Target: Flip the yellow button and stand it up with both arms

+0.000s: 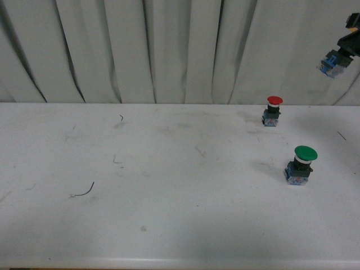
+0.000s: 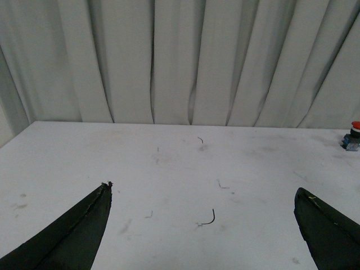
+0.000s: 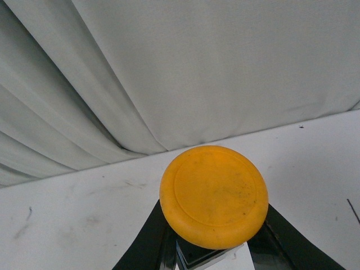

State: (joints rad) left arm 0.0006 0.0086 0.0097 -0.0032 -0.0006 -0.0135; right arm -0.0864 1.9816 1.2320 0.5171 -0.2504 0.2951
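In the upper right corner of the front view, the yellow button (image 1: 333,62) hangs in the air well above the white worktop (image 1: 169,169), with only its blue-grey contact block clearly showing below dark parts cut off by the frame edge. The right wrist view fills in the rest: the right end effector (image 3: 216,254) pinches the button low on its body, one black finger on each side, and the round yellow cap faces the camera squarely. The button's long axis runs from cap to block. In the front view it slants, with the block toward the lower left and the cap end toward the upper right. The left end effector (image 2: 203,191) is spread wide and empty, high over bare worktop. A red button (image 1: 273,110) and a green button (image 1: 302,165) stand upright at the right of the front view. The yellow button looks small, light and rigid. Its smooth cap would probably slip, so the squared block or the collar is likely the safer hold. Its wide cap may make it tippy when stood.
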